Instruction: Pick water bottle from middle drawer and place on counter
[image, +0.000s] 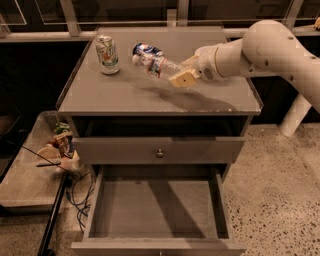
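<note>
A green-and-white can (107, 54) is stood upright at the upper left of the surface (125, 97). Beside a dark blue soda can (146, 49), the water bottle (156, 65) is held tilted above the surface, clamped by the tool (179, 76) at upper centre. The middle drawer (155, 212) is seen open at lower centre.

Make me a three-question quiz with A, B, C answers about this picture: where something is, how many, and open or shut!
1. Where is the water bottle? A in the gripper, over the counter; B in the drawer; C on the floor.
2. Cans on the counter? A none; B two; C five.
3. The middle drawer is: A shut; B open, floor bare; C open, full.
Answers: 1A, the gripper holds it tilted; 2B, green-and-white can and blue can; 3B, its flat floor shows.
</note>
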